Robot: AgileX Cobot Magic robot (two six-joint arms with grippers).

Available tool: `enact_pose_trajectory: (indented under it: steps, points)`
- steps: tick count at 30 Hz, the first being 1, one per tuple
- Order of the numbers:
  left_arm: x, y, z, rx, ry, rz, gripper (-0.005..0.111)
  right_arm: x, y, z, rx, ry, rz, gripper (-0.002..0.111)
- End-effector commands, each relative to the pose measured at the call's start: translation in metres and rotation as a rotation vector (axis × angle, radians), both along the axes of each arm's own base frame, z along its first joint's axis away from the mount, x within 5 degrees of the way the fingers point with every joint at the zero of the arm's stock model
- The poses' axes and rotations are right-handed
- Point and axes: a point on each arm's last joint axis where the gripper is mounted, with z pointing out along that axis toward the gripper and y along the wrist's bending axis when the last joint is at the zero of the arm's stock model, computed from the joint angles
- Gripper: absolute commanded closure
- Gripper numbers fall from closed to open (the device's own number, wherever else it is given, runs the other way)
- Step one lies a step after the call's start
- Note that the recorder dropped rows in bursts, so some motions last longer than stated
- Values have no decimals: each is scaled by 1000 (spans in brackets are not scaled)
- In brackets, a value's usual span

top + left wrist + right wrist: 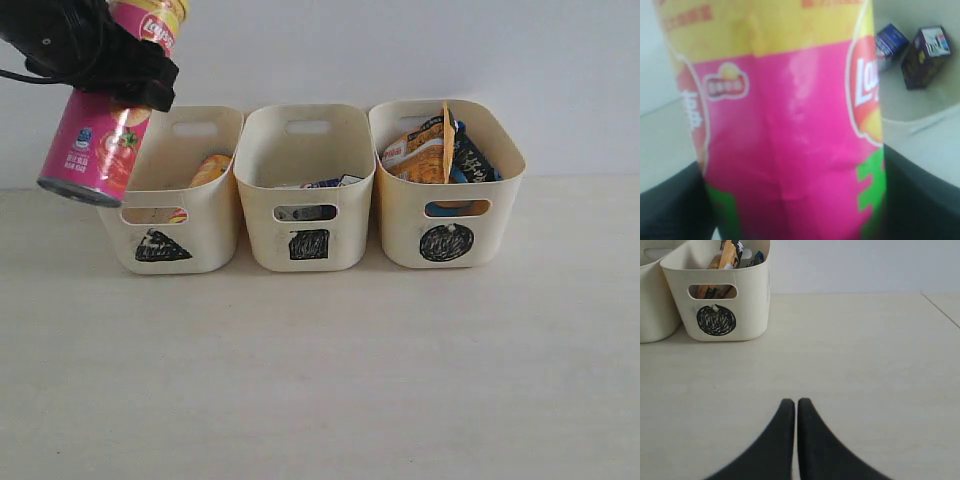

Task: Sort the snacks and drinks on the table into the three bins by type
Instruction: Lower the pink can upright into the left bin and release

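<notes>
Pale beige table (320,380) carried three cream bins (262,190) in a row. I saw the pink tube (98,150) tilted in the air by the triangle bin (215,235), clamped in my left gripper (120,70). My right gripper (796,407) sat pinched closed, empty, above the table.

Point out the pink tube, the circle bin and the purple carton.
pink tube (95,150): exterior view, its pink side.
circle bin (402,235): exterior view, bare front wall.
purple carton (922,67): left wrist view, dark side face.
</notes>
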Motion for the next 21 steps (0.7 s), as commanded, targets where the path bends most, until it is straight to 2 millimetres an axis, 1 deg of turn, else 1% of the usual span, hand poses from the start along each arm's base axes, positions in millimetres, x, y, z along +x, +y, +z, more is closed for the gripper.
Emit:
enact_pose_trajectory:
  steps: [1, 4, 7, 11, 15, 21]
  points:
    - [20, 11, 3, -37, -95, 32, 102, 0, -1, 1, -7, -13, -9, 108]
    - [37, 16, 0, -43, -112, 52, 102, 0, -1, 1, -7, -13, -9, 108]
    - [54, 12, -4, -52, -145, 51, 102, 0, -1, 1, -7, -13, -9, 108]
    - [78, 6, -14, -64, -188, 47, 102, 0, -1, 1, -7, -13, -9, 108]
    - [103, 4, -31, -66, -197, 55, 102, 0, -1, 1, -7, -13, -9, 108]
    - [132, 13, -59, -64, -186, 86, 102, 0, -1, 1, -7, -13, -9, 108]
